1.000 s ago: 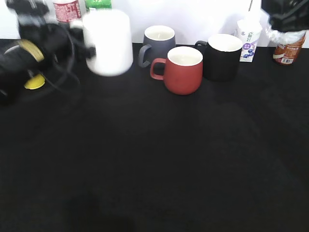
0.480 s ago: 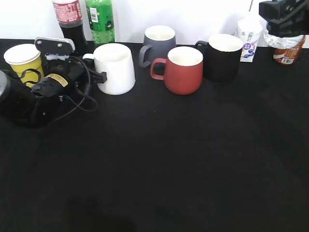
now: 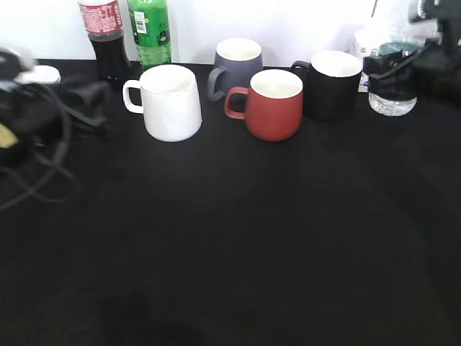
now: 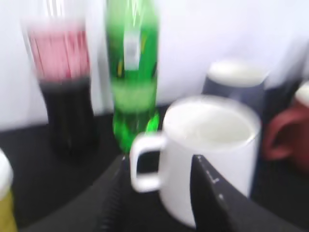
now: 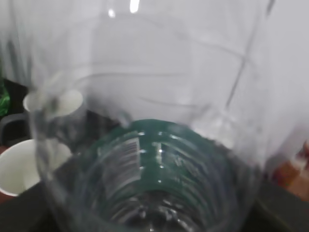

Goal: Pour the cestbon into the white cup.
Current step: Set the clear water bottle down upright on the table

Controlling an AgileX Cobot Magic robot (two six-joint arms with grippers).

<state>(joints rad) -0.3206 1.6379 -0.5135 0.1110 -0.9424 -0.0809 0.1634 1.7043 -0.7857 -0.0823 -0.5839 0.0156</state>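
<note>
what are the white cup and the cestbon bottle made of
White cup: looks like glazed ceramic, an opaque, thick wall with a soft sheen and a moulded loop handle. Cestbon bottle: clear thin plastic, see-through and ribbed, with a dark green printed label.

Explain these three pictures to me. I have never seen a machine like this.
This is a robot with two arms, each ending in a two-fingered hand. One picture looks across a black table from the front. The other two come from cameras on the wrists. On the table stand a white cup, a grey mug, a red mug and a black mug. At the back are a cola bottle and a green soda bottle. The left hand is open and empty, its fingers pointing towards the white cup's handle. The right hand grips a clear water bottle with a green label, so close to its camera that the bottle fills that picture.
</note>
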